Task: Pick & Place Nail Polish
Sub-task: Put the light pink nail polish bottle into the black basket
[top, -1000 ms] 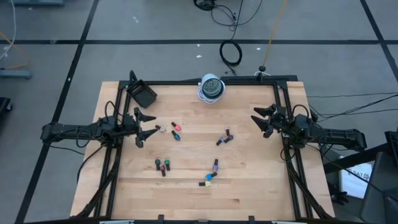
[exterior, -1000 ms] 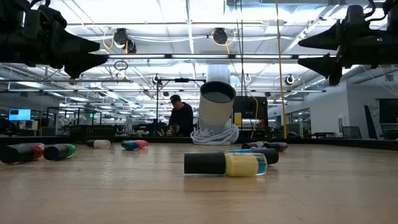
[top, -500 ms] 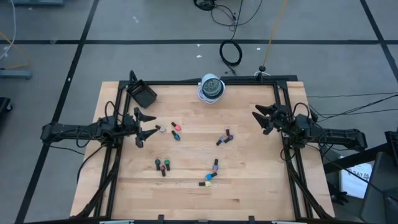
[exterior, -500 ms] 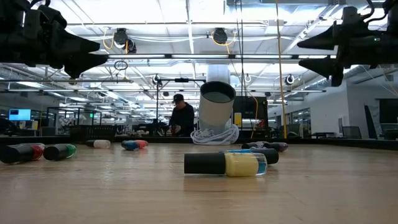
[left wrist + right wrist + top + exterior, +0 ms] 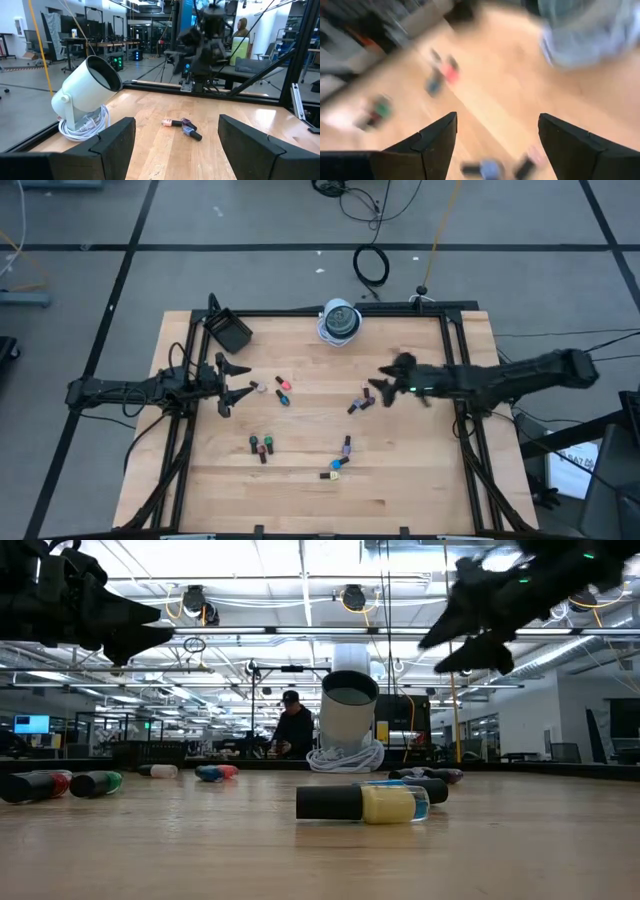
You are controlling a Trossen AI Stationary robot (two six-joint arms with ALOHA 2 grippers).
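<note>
Several nail polish bottles lie on their sides on the wooden table: a pink and a blue one (image 5: 283,390), a pale one (image 5: 258,387), a cluster of three, a group (image 5: 261,446), one (image 5: 346,446), and a yellow one (image 5: 333,470) (image 5: 395,804). My right gripper (image 5: 382,382) (image 5: 497,135) hangs open over the table, just right of the cluster of three and above it, slanting down. My left gripper (image 5: 240,378) (image 5: 176,140) waits open and level at the left, above the table.
A small black tray (image 5: 230,332) stands at the far left corner. A white lamp on a coiled cable (image 5: 340,321) (image 5: 85,95) sits at the middle of the far edge. Black frame rails (image 5: 455,380) run along the table's sides. A person stands in the room beyond.
My right gripper has swung out from the right edge toward the table's middle, up to the cluster of three bottles, and has tipped nose-down. It stays open. The bottles lie as before.
</note>
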